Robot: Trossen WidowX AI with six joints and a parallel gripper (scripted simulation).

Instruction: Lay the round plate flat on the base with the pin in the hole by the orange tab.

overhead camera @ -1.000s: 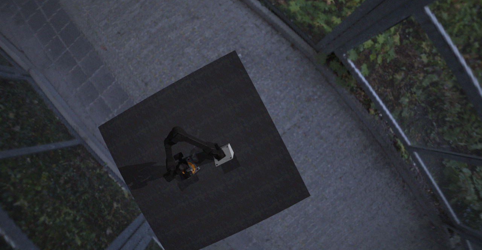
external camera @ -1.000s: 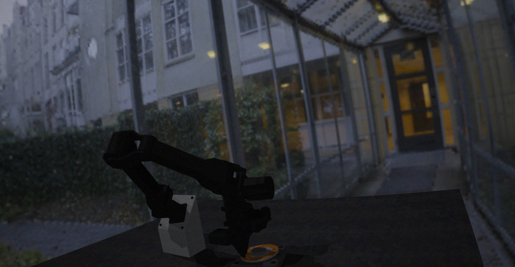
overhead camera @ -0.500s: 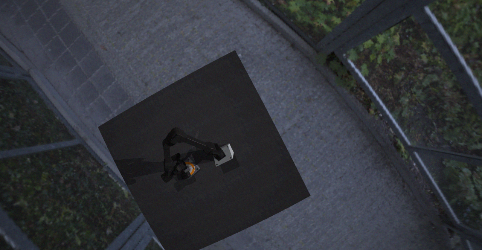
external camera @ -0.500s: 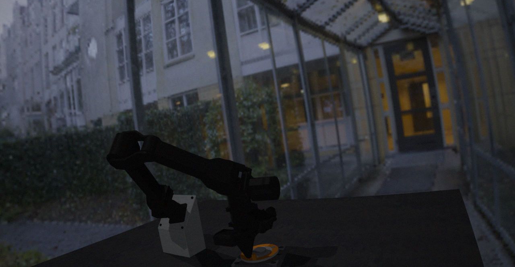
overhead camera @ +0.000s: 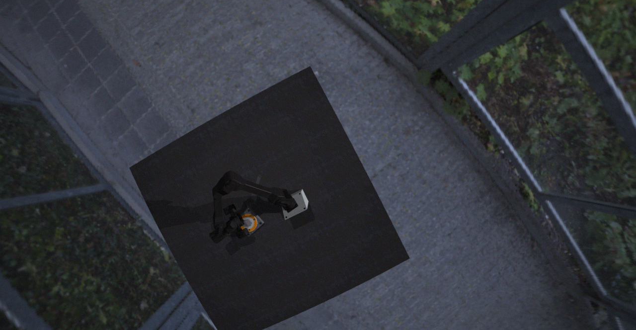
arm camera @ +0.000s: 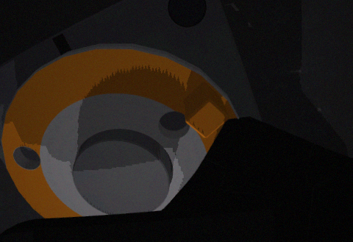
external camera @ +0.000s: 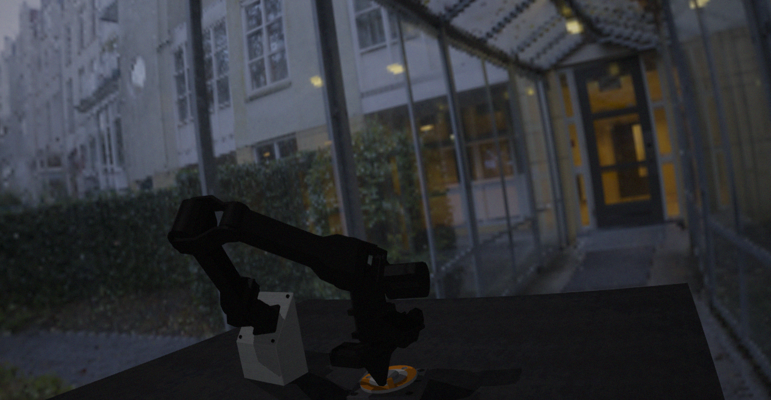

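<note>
From above, the plate (overhead camera: 250, 222) sits on its base (overhead camera: 259, 223) under the arm; side-on, the gripper (external camera: 380, 379), shut and empty, presses its rim; the wrist view shows the orange tab (arm camera: 207, 120) being nudged round.

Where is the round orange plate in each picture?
Top: the round plate is a tiny orange ring on the dark table, lower middle, beside the arm's gripper.
Exterior: it lies at the bottom middle, under the gripper tip.
Wrist: it fills the left and middle, with its orange tab at the gripper's edge.
Shared landmark: the shut black gripper.
</note>
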